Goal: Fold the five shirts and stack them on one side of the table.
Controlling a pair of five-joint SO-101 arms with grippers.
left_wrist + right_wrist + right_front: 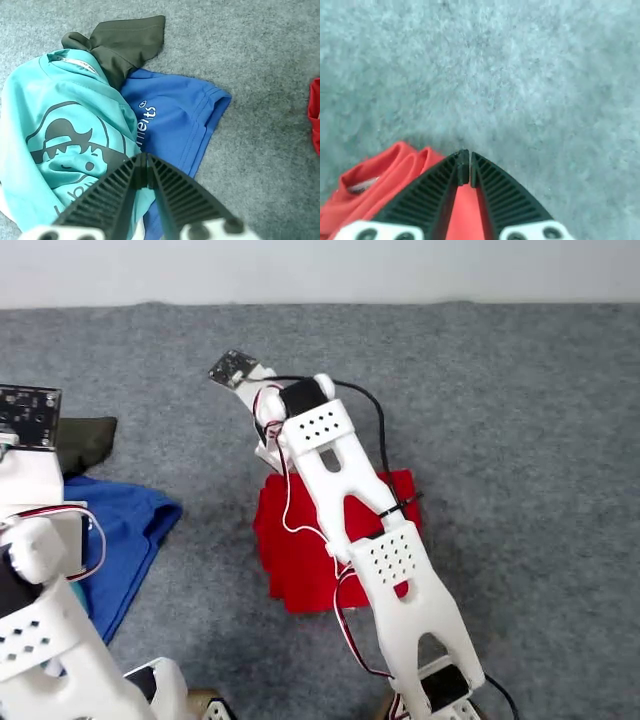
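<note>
Red shirt (300,560), folded small, at table (500,440) centre, likely the working spot; right gripper (466,167) pressed together, holding its eleven-o'clock corner. Teal shirt (60,135), blue shirt (175,120), dark shirt (125,42) heaped at nine o'clock, seemingly awaiting folding, under left gripper (146,165), likewise pressed together.

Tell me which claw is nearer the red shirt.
Right. The right claw is at the edge of the red shirt. The left claw is over the teal shirt and blue shirt, with bare table between those and the red shirt.
</note>
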